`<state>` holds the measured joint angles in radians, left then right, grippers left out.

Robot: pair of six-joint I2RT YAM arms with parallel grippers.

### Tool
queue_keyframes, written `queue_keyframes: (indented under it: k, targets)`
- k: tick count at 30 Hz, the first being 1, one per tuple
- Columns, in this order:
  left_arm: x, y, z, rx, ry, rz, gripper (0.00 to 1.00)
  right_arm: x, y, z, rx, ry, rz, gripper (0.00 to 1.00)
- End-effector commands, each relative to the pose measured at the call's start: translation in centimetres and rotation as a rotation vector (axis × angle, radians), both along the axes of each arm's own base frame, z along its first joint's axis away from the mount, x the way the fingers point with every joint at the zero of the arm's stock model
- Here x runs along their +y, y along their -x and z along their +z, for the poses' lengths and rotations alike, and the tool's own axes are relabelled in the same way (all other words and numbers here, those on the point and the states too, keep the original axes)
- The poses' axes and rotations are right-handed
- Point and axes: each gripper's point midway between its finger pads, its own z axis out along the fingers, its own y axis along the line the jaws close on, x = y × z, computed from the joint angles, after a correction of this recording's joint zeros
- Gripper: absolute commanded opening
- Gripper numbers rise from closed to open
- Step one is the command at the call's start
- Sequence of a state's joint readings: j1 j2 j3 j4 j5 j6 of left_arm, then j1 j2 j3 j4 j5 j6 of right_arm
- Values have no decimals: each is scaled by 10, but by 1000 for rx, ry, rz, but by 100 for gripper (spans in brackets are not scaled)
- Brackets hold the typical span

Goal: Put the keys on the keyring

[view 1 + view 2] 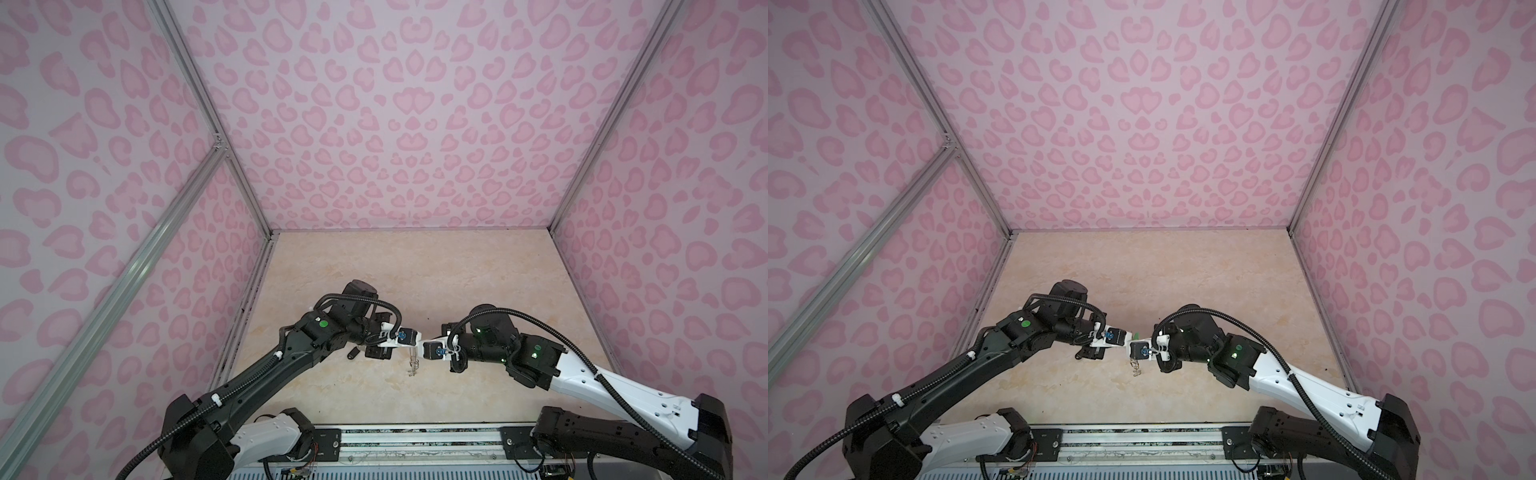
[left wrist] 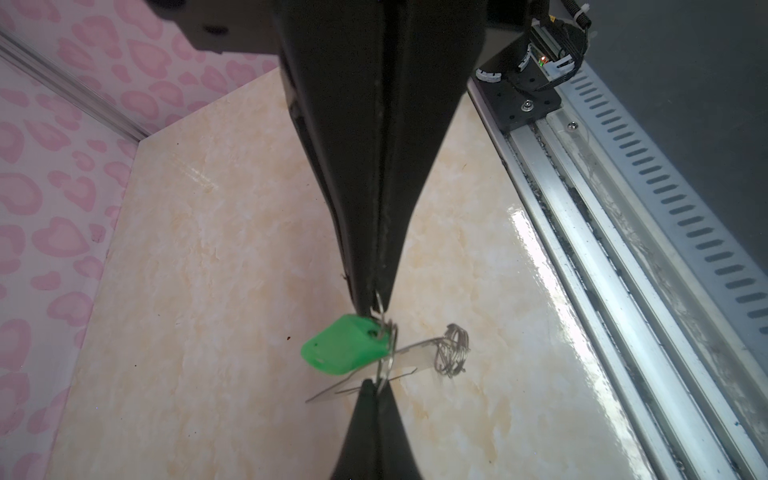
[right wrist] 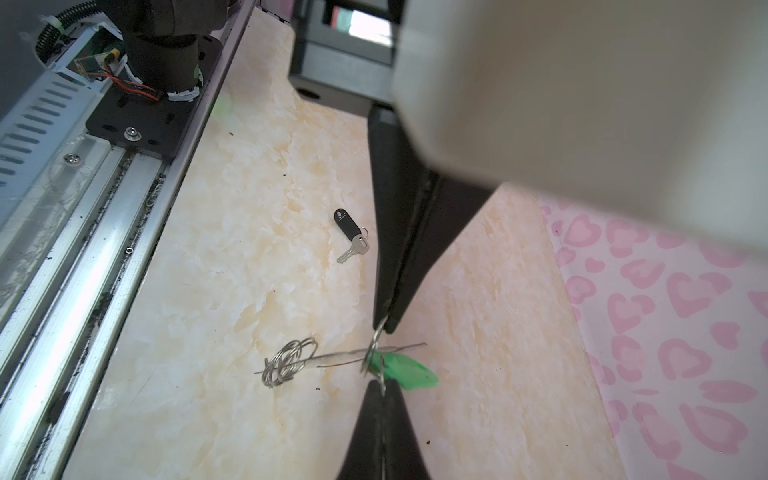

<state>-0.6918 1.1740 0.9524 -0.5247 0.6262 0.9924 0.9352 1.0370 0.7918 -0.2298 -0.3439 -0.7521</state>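
Two robot arms meet tip to tip above the middle of the marble-patterned tabletop (image 1: 415, 270), somewhat toward its near edge. My left gripper (image 2: 370, 384) and right gripper (image 3: 381, 384) are both clenched fully. As best I can tell, each pinches an opposite side of the thin wire ring of the green-tagged key (image 2: 345, 347).

The keyring (image 3: 336, 356), a flat grey plate seen edge-on, hangs in the air between the tips. Its cluster of small wire rings (image 3: 286, 359) points toward the near edge. I cannot tell whether the key's ring is threaded onto the plate.

The black-tagged key (image 3: 351, 232) lies flat on the tabletop, left of the middle, apart from everything held.

I judge all of this light, stiff and slick: the plate will swing and twist, and wire can slip out of a pinch. The broad faces of the plastic tags, or the plate's flat rim, look like the surest places to grip.
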Motion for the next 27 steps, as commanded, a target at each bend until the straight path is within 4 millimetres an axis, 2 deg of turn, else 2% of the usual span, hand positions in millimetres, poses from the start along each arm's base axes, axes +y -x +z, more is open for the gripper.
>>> queue_keyframes:
  k: [1, 17, 27]
  targets:
    - [-8, 1, 13, -2, 52, -27, 4, 2, 1, -2, -14, 6, 14, 0]
    - [-11, 2, 16, 24, 63, -26, 4, 4, 7, -6, -24, 36, 47, 0]
    - [-14, 0, 13, 121, 56, 19, 3, -3, 7, -7, -69, 55, 34, 0]
